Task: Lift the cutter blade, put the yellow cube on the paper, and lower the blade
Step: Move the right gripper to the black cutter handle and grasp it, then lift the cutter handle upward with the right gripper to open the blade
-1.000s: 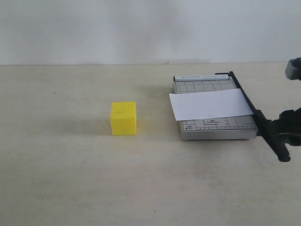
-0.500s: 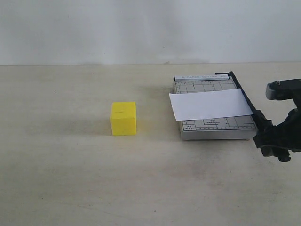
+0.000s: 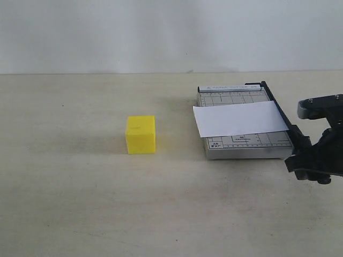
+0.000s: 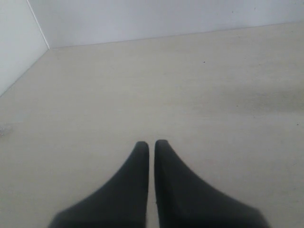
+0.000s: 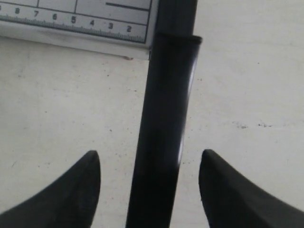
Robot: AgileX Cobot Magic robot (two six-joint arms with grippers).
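Note:
The yellow cube sits on the table, left of the grey cutter base. A white paper lies across that base. The black cutter blade lies flat along the base's right edge; its thick handle sticks out past the front. My right gripper is open and straddles the handle, a finger on each side with gaps between. In the exterior view the right gripper covers the handle end. My left gripper is shut on nothing over bare table, and does not show in the exterior view.
The cutter's ruler edge shows just beyond the handle in the right wrist view. A pale wall backs the table. The tabletop spreads wide around the cube.
My right gripper has come in from the right edge and dropped over the blade's handle end, now hiding it in the exterior view. Cube, paper and blade have not moved.

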